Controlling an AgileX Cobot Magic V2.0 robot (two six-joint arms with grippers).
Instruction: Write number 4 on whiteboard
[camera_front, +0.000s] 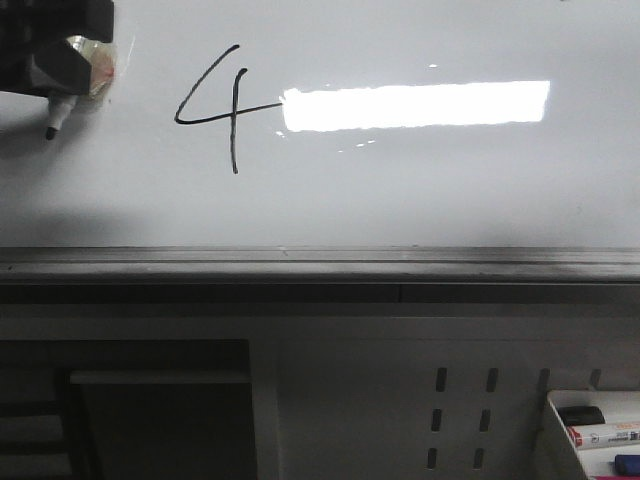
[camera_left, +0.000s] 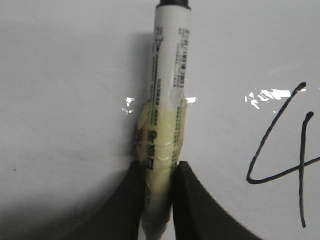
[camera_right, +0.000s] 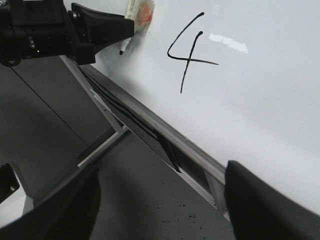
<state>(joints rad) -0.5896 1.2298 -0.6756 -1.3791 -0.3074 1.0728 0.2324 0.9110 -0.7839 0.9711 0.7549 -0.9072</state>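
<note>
Marker (camera_left: 165, 125) sat pinched between the left gripper (camera_left: 159, 200) fingers near the whiteboard's (camera_front: 420, 200) left edge, tip apparently lifted clear of the finished number 4 (camera_front: 222, 105).

A black open-topped 4 (camera_right: 187, 52) stood on the whiteboard (camera_right: 260, 100), whose surface ran slantwise across the view above a grey metal ledge (camera_right: 165, 137). Beside the 4 and apart from it, the left gripper (camera_right: 122, 36) pinched a marker (camera_right: 131, 22) wrapped in yellowish tape, its dark tip close to the board. The right gripper (camera_right: 160, 200) had its two dark fingers (camera_right: 260, 205) spread wide, nothing between them.
</note>
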